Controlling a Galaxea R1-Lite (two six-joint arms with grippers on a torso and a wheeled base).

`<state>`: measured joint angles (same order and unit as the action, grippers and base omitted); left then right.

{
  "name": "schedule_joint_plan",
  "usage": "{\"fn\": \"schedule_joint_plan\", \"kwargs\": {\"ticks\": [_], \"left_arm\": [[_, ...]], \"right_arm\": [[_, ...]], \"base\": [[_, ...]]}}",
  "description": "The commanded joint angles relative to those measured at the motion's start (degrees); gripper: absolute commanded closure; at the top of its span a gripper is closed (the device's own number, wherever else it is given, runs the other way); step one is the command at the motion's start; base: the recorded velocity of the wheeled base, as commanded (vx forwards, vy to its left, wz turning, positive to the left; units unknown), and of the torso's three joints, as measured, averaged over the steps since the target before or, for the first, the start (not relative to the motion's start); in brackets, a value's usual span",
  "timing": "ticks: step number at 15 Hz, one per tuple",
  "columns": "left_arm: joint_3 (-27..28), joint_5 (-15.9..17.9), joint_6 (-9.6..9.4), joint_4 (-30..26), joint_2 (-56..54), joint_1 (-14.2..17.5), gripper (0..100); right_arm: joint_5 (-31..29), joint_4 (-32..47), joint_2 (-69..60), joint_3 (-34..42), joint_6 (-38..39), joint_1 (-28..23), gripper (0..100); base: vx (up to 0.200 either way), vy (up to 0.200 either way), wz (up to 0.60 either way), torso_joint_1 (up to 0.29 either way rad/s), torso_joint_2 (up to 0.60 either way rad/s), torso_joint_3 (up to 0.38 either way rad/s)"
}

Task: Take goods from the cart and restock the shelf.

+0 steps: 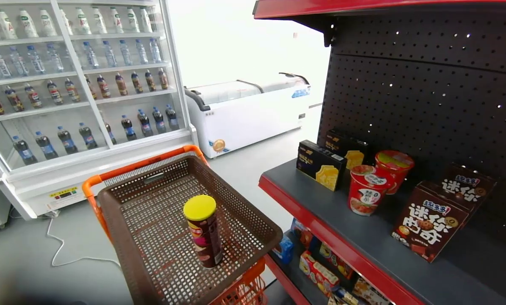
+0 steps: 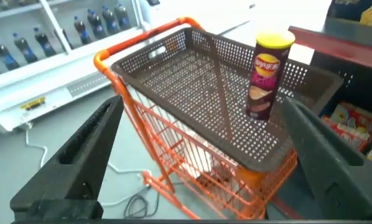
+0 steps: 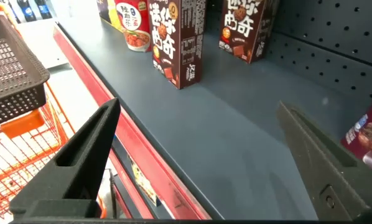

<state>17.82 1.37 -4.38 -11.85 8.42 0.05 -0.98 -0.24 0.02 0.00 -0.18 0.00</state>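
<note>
A tall chip can (image 1: 203, 231) with a yellow lid stands upright in the brown mesh basket (image 1: 151, 199) of the orange cart. In the left wrist view the can (image 2: 267, 74) is near the basket's (image 2: 173, 81) far corner. My left gripper (image 2: 201, 109) hangs open above and short of the cart, holding nothing. My right gripper (image 3: 198, 112) is open over a bare stretch of the grey shelf board (image 3: 236, 137). The shelf (image 1: 363, 237) carries black boxes (image 1: 320, 164), two red noodle cups (image 1: 368, 189) and brown cookie boxes (image 1: 430, 222).
A red lip (image 1: 320, 228) edges the shelf, with more snacks on the lower tier (image 1: 320, 271). A dark red packet (image 3: 366, 140) lies at the shelf's end near my right gripper. A drinks fridge (image 1: 75, 84) and a chest freezer (image 1: 248, 110) stand behind the cart.
</note>
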Motion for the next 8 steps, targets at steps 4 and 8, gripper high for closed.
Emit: {"fn": "schedule_joint_plan", "kwargs": {"ticks": [4, 8], "left_arm": [[12.7, 7.1, 1.04, 3.1, 38.1, -3.7, 0], [9.3, 10.8, -0.46, 24.1, 59.1, -4.8, 0]], "right_arm": [[0.0, 0.0, 0.0, 0.0, -0.1, 0.0, 0], [0.0, 0.0, 0.0, 0.0, 0.0, 0.1, 0]], "base": [[0.000, 0.000, 0.00, 0.000, 0.00, 0.000], [0.000, 0.000, 0.00, 0.000, 0.00, 0.000]]}}
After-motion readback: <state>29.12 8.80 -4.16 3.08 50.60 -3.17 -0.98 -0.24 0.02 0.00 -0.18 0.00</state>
